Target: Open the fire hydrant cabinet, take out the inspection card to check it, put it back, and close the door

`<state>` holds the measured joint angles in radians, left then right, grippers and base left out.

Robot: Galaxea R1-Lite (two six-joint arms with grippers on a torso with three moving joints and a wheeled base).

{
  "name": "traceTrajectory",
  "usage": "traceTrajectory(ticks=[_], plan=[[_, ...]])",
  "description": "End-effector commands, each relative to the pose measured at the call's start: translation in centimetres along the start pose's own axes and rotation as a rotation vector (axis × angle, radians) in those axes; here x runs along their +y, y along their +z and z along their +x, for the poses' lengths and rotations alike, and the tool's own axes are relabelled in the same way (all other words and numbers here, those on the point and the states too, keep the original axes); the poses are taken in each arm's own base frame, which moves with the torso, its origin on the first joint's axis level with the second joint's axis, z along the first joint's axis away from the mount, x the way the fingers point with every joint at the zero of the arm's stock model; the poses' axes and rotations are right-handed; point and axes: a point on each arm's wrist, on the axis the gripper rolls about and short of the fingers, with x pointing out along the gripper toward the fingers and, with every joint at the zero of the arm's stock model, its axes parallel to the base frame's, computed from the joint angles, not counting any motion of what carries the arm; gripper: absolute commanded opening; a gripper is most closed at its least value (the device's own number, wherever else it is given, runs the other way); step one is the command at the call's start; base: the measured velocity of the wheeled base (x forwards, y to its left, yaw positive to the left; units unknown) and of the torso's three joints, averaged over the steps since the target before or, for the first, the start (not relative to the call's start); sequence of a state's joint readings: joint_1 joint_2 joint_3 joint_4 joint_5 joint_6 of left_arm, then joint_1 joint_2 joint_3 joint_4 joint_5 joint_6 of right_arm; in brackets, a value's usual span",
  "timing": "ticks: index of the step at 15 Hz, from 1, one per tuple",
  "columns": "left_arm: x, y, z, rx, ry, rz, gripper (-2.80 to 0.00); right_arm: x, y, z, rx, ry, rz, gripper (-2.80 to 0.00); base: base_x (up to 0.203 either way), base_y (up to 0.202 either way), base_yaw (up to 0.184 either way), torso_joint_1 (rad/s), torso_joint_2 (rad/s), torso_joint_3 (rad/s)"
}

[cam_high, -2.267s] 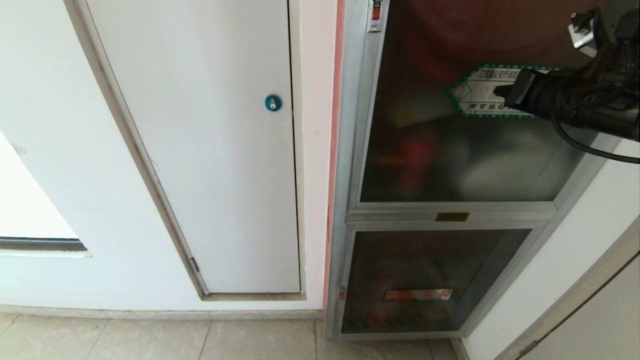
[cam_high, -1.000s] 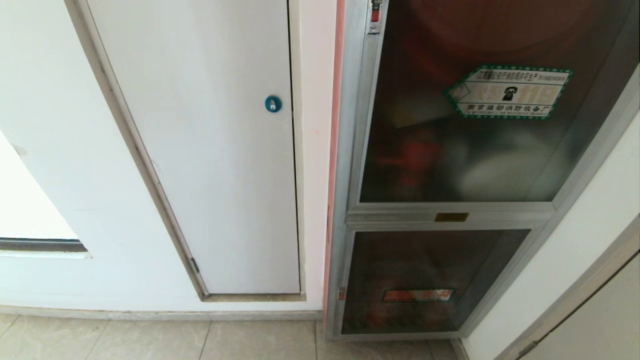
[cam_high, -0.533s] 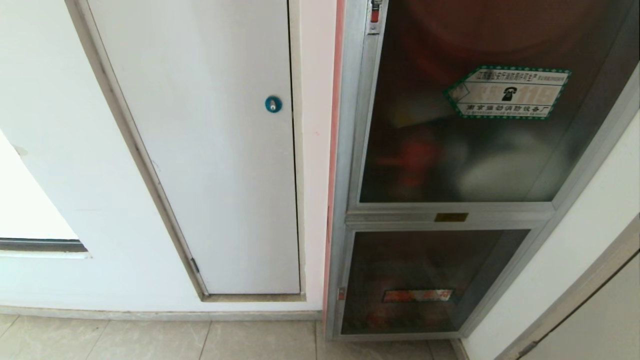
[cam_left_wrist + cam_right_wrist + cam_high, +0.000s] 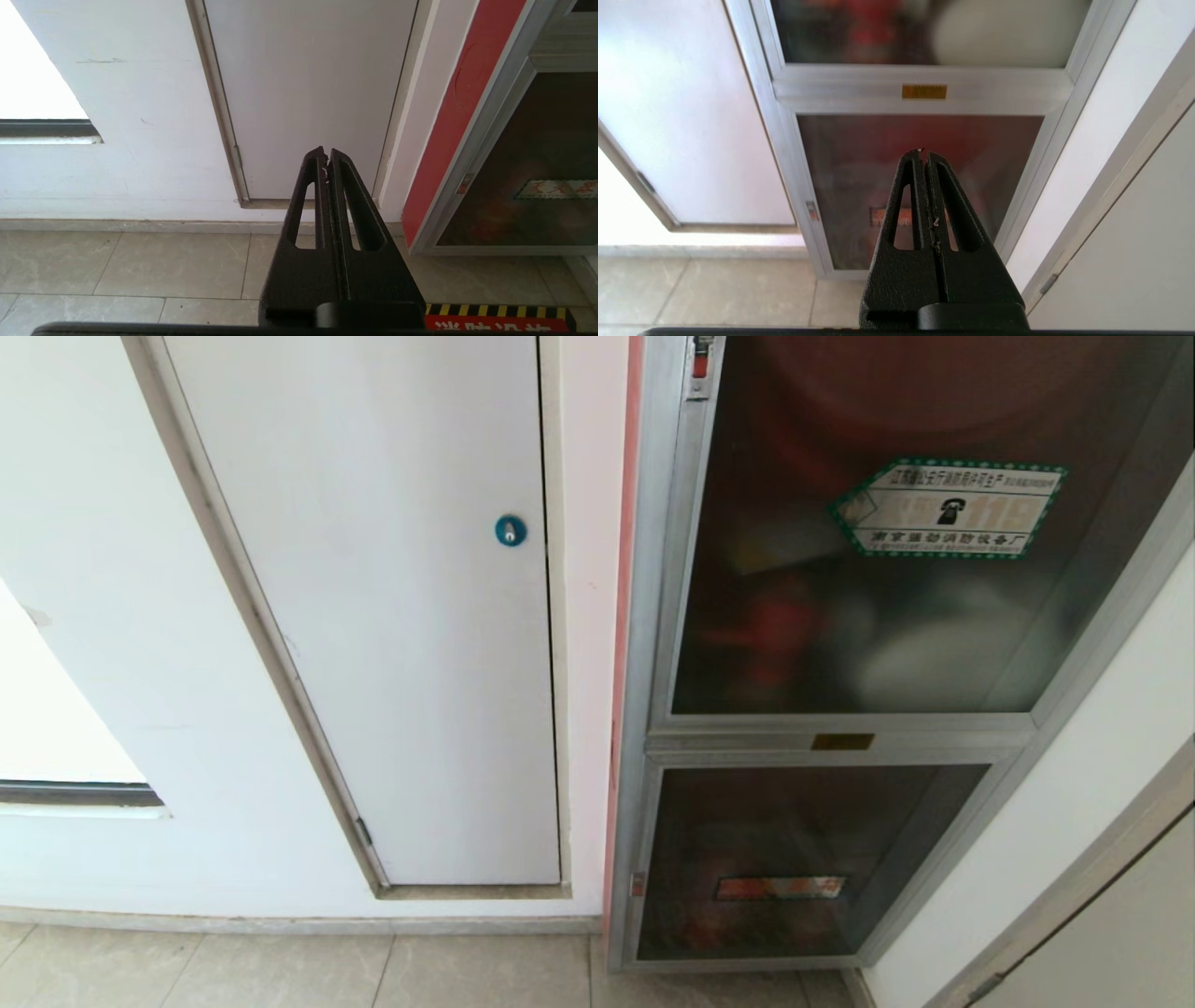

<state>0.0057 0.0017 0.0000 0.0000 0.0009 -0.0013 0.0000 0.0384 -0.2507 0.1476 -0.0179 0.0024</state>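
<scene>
Head view: the cabinet point(image 4: 644, 644) stands right of a white panel point(image 4: 392, 616), its door point(image 4: 896, 569) flush in the frame. Neither arm appears here. Right gripper point(image 4: 923, 151): jaws pressed together, empty, apart from the cabinet's lower glass. Left gripper point(image 4: 325, 150): jaws pressed together, facing the panel's base.

The fire hydrant cabinet point(image 4: 653, 747) stood at the right, set in the wall and reaching down to the floor point(image 4: 280, 971). Its door point(image 4: 868, 569) filled the upper part and lay shut within the frame, with a sticker point(image 4: 948, 509) on the glass. A smaller glass panel point(image 4: 794, 859) sat directly below the door. To the left of the cabinet, a flush panel point(image 4: 392, 616) sat in the same wall, its lock point(image 4: 510, 529) near the edge closest to the cabinet.
</scene>
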Motion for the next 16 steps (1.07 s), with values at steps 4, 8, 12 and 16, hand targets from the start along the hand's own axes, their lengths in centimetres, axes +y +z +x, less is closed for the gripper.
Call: traceTrajectory(ticks=[4,8,12,16], plan=[[0.0,0.0,0.0,0.001,0.001,0.000,-2.80,0.0,-4.4,1.4,0.031,0.004,-0.024,-2.80,0.000,0.000,0.000,0.000,0.00,0.000],[0.0,0.0,0.0,0.001,0.001,0.000,-2.80,0.1,-5.3,1.7,0.050,0.018,-0.057,-2.80,0.000,0.000,0.000,0.000,0.00,0.000],[0.0,0.0,0.0,0.001,0.001,0.000,-2.80,0.1,-5.5,1.6,0.073,0.024,-0.053,-2.80,0.000,0.000,0.000,0.000,0.00,0.000],[0.0,0.0,0.0,0.002,0.001,0.000,-2.80,0.1,-5.6,1.6,0.075,0.027,-0.047,-2.80,0.000,0.000,0.000,0.000,0.00,0.000]])
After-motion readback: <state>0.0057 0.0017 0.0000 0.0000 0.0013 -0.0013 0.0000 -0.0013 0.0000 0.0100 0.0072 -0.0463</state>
